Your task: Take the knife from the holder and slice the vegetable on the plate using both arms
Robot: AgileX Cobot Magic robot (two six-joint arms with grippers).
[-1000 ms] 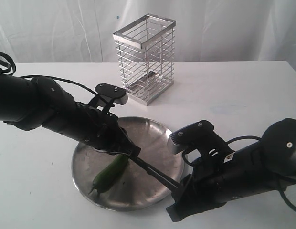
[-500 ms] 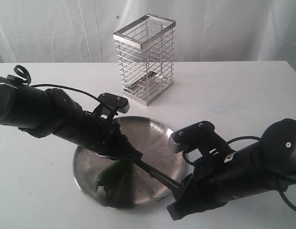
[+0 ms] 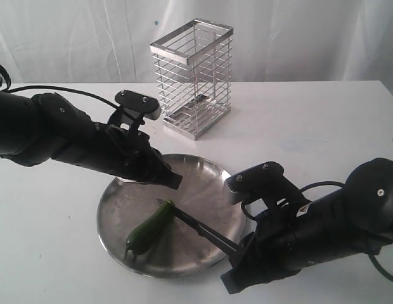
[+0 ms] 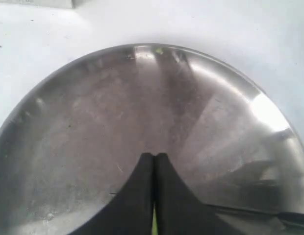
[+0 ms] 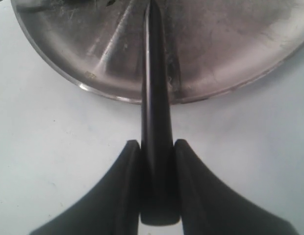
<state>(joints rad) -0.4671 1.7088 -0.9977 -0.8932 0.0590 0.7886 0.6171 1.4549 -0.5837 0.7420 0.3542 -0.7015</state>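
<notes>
Now left claw (image 3: pixel 174 182) off vegetable (image 3: pixel 149 229)

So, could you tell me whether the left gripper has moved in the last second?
Yes. The left gripper, fingers shut, has drawn up and away from the small dark green vegetable, toward the tall chrome wire holder.

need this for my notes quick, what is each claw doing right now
left claw: closed, holding nothing
right claw: closed on the knife
</notes>
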